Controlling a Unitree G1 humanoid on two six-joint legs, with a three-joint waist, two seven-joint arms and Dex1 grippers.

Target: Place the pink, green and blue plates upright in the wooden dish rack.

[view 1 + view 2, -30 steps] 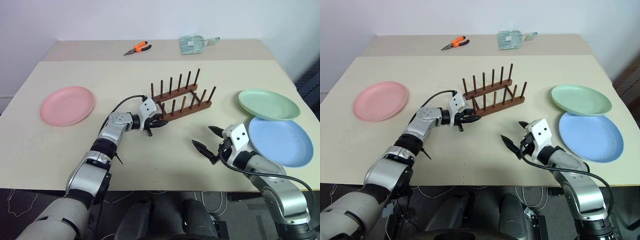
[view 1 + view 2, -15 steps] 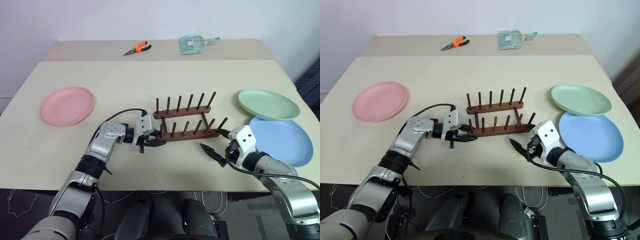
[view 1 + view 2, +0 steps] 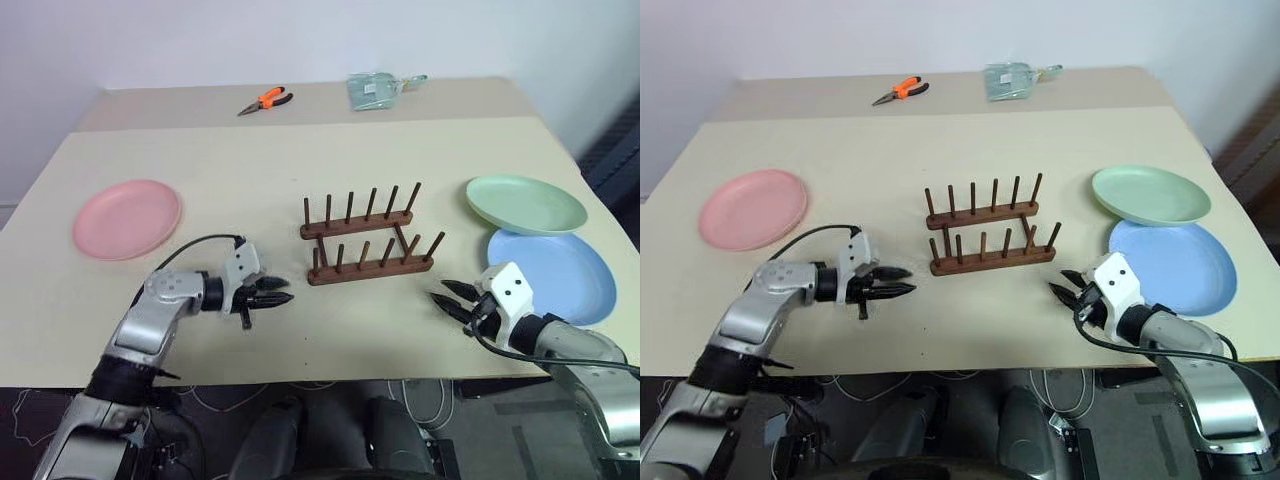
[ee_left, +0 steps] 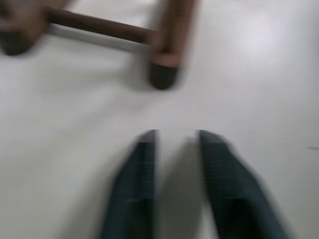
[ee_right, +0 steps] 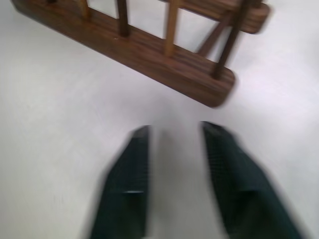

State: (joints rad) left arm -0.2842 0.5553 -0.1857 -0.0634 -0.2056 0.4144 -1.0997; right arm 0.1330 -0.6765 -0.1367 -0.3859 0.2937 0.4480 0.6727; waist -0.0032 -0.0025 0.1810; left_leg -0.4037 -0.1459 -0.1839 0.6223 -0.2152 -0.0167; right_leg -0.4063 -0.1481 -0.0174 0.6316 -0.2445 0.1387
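Now we see a dark wooden rack of thin round pegs on the smooth bench; left gripper and right gripper are nearly closed, empty.

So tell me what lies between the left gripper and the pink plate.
Bare tabletop lies between the left gripper and the pink plate, besides the arm's own black cable; the left eye view shows it.

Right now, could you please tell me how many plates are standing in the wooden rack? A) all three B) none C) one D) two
B: the rack stands bare, while the pink plate, green plate and blue plate all lie flat on the table.
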